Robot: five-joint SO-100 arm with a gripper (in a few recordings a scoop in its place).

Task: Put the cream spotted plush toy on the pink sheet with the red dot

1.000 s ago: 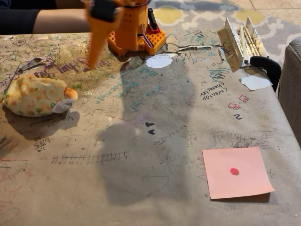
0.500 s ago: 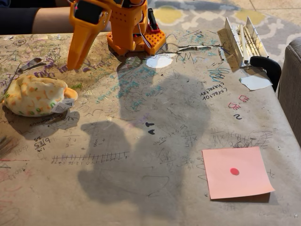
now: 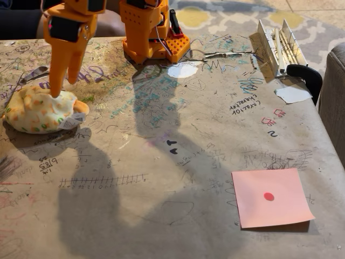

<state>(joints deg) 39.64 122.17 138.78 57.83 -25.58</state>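
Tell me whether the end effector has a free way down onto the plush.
Probably yes: the end effector hangs right over the plush, fingers parted, tips at its top, with nothing between them.

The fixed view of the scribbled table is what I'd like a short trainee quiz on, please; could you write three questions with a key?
1. True or false: the cream spotted plush toy already lies on the pink sheet.
2. Where is the orange gripper? A) over the sheet B) at the toy's top, at the picture's left C) beside the white paper scrap
3. Fill in: the sheet carries one small ___ dot near its centre.

Key
1. False: the toy lies at the far left, the sheet at the lower right, well apart.
2. B: the fingers point down, tips at the toy's top, slightly parted.
3. red
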